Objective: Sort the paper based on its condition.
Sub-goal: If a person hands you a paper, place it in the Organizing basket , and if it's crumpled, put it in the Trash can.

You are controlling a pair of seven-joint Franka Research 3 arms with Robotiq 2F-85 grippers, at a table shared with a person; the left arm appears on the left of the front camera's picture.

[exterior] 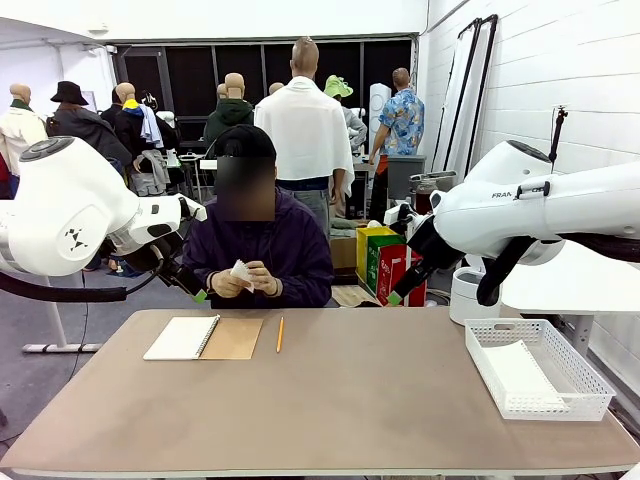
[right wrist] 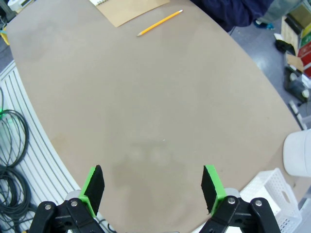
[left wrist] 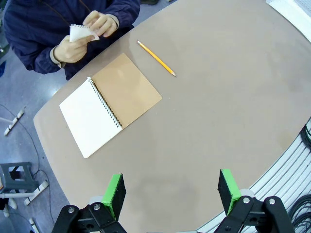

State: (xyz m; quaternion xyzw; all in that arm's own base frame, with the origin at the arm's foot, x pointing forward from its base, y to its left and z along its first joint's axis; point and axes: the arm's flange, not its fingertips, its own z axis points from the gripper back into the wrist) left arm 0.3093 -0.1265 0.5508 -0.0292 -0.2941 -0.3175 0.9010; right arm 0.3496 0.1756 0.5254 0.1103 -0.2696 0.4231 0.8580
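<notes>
A: Item one, the landmark: the notebook (exterior: 204, 338), spiral-bound, lying open on the table (exterior: 330, 400), white page to one side, brown card cover folded out to the other.

B: Noted. Item two?

A: The pencil (exterior: 280, 334), yellow, flat on the table just beside the notebook's brown cover, not touching it.

B: The paper?

A: One small white sheet (exterior: 241, 272), crumpled, held between the person's hands (exterior: 247, 281) beyond the notebook's far edge, above the table rim. In the left wrist view the same sheet (left wrist: 79, 33) sits pinched in both hands, past the notebook's spiral end.

B: Any more sheets?

A: A flat white one (exterior: 522, 372) lies inside the white basket (exterior: 572, 398), well apart from the notebook, at the robot's right end of the table.

B: Grippers?

A: Left gripper (left wrist: 170, 190): green pads spread wide, nothing between them, raised above bare table on the robot's side of the notebook. Right gripper (right wrist: 151, 187): pads likewise wide apart and empty, above bare table well away from the notebook, with a corner of the basket (right wrist: 272, 191) close by.

B: Contact with anything?

A: None for either gripper.
</notes>
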